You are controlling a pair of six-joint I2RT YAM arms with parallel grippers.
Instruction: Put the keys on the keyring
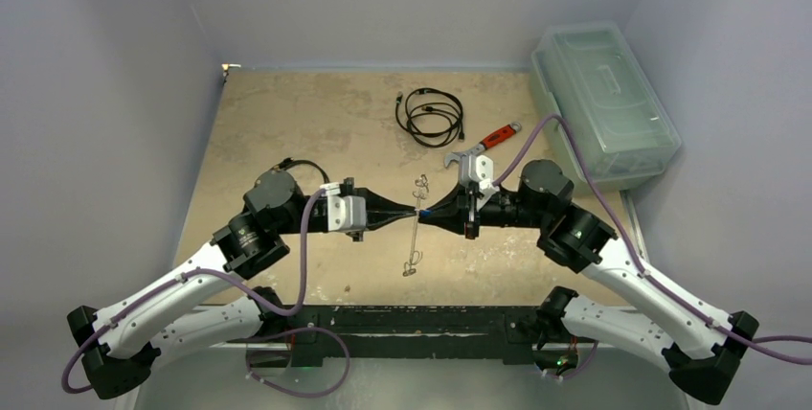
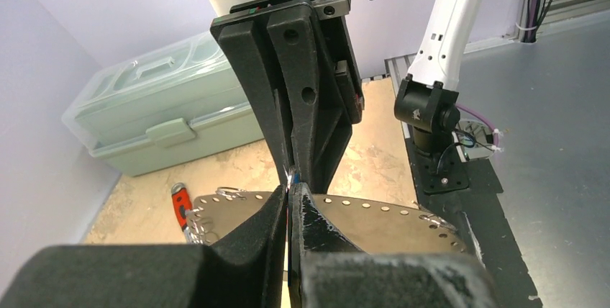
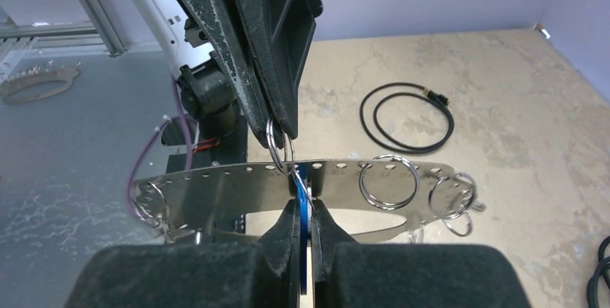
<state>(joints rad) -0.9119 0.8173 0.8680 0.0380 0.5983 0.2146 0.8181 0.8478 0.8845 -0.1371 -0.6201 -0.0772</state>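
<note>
The keyring [image 1: 415, 238], a flat silvery plate with a row of holes and several split rings, hangs edge-on between my two grippers above the table's middle. It shows in the right wrist view [image 3: 216, 189] and the left wrist view [image 2: 374, 218]. My right gripper [image 3: 302, 204] is shut on the blue-headed key [image 3: 301, 189], held edge-on against the plate's rim. My left gripper [image 2: 289, 191] is shut tip to tip against it, pinching a small split ring [image 3: 278, 142] threaded through a rim hole. In the top view both grippers, left [image 1: 414, 210] and right [image 1: 424, 210], meet. The silver key is not made out.
A coiled black cable [image 1: 431, 115] lies at the back centre. A red-handled wrench [image 1: 488, 142] lies just behind the right gripper. A pale green lidded box [image 1: 603, 103] stands at the back right. The arms' black base bar [image 1: 421, 319] runs along the near edge.
</note>
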